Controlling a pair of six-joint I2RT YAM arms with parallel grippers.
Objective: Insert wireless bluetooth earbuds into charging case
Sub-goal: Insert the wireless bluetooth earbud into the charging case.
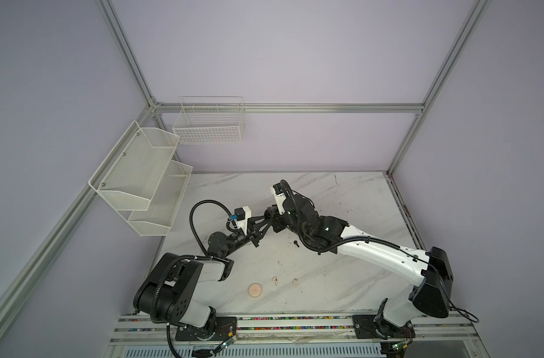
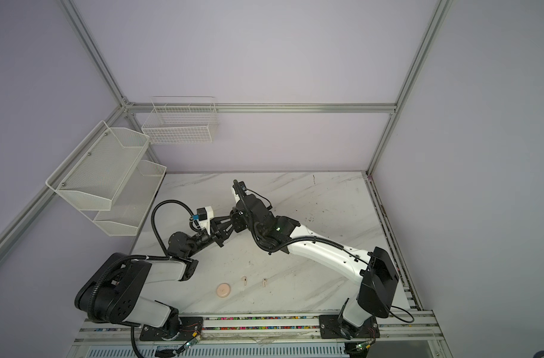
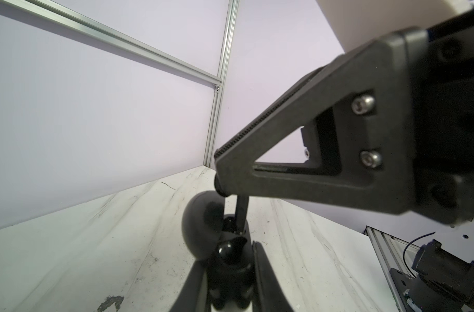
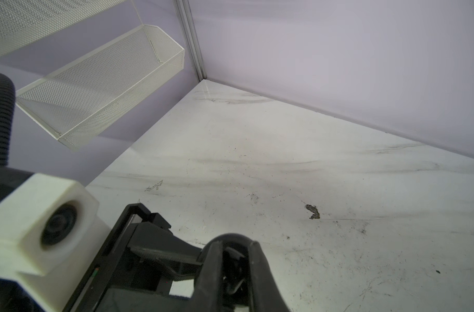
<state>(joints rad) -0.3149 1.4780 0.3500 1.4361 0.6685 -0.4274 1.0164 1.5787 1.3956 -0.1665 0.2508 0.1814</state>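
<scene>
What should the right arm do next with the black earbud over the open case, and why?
Probably ease the right gripper slightly along the stem's line, toward the black case. It is shut on the black earbud, whose stem tip meets the open case held by the left gripper. The bud looks unseated, so opening now might drop it.

Marbled table [image 1: 342,279], black case [image 3: 200,229], black earbud [image 3: 242,213], cream earbuds [image 1: 275,280].

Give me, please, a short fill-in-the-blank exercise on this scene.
1. The right gripper pinches a ___ earbud.
2. The left gripper holds the black case, its lid ___.
3. ___ cream earbuds lie on the table.
Missing: black; open; two.
</scene>
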